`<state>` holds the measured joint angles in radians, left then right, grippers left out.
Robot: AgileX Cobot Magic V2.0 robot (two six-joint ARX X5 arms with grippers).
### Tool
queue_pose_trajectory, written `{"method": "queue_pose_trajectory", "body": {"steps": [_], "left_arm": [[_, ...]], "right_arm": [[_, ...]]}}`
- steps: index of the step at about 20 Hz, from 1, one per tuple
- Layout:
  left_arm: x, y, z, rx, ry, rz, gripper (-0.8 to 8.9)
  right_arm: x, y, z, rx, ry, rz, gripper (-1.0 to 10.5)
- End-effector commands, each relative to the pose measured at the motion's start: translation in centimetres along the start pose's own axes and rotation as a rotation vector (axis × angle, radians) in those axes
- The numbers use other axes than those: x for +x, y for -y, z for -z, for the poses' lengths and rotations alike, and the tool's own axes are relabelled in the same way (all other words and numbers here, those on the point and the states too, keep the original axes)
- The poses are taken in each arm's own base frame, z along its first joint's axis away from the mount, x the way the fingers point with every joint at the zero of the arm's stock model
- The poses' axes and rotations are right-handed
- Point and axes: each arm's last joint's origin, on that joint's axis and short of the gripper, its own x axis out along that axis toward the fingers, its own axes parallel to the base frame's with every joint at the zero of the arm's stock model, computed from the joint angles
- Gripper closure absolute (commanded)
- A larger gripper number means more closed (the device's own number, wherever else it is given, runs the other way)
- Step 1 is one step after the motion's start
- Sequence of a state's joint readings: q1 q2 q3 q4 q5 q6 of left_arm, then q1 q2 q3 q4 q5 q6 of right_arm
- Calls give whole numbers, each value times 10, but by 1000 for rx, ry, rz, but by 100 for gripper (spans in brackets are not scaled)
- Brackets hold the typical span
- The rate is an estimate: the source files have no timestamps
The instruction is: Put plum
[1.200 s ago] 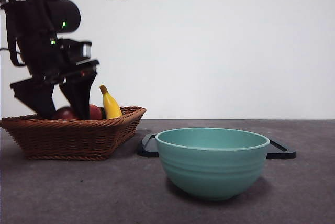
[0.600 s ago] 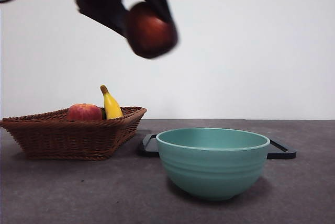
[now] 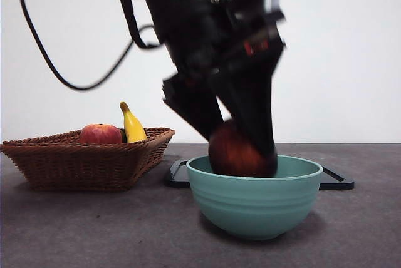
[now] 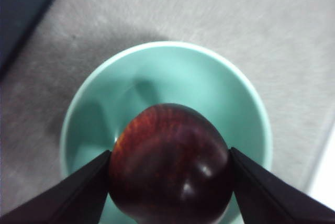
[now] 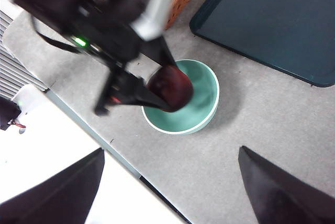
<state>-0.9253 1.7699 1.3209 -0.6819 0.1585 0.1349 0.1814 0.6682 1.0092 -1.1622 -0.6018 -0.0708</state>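
Glossy maroon plum (image 4: 170, 166) held inside teal bowl (image 4: 246, 109).

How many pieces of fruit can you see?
3: the plum held over the green bowl, plus a red apple and a banana in the wicker basket. More may be hidden there.

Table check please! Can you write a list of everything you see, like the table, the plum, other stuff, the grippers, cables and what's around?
Surface: grey table, bare in front.
Job's things: plum held over the green bowl, partly below its rim.
Clutter: basket with a red fruit and banana; dark tray behind the bowl.
Grippers: left gripper shut on the plum; right gripper open, high above the table.
Cables: black cable looping from the left arm.
Surroundings: white wall, wall socket partly hidden.
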Motion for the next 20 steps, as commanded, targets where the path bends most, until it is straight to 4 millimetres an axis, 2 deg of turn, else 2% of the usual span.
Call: {"method": "queue_pose_trajectory", "body": {"steps": [1, 6, 8, 11, 15, 20], "left_arm": [[13, 4, -7, 41, 7, 5, 512], [35, 4, -5, 61, -34, 11, 512], [38, 3, -3, 76, -53, 14, 511], [38, 5, -4, 85, -44, 14, 499], [38, 5, -5, 85, -44, 13, 369], [22, 6, -19, 84, -22, 10, 367]], "right_arm": [[-3, -2, -4, -4, 19, 0, 536], [-3, -2, -4, -4, 19, -1, 536], [-3, -2, -4, -4, 19, -1, 536], [-3, -2, -4, -5, 20, 0, 536], [-3, -2, -4, -5, 20, 0, 536], [-3, -2, -4, -5, 20, 0, 536]]}}
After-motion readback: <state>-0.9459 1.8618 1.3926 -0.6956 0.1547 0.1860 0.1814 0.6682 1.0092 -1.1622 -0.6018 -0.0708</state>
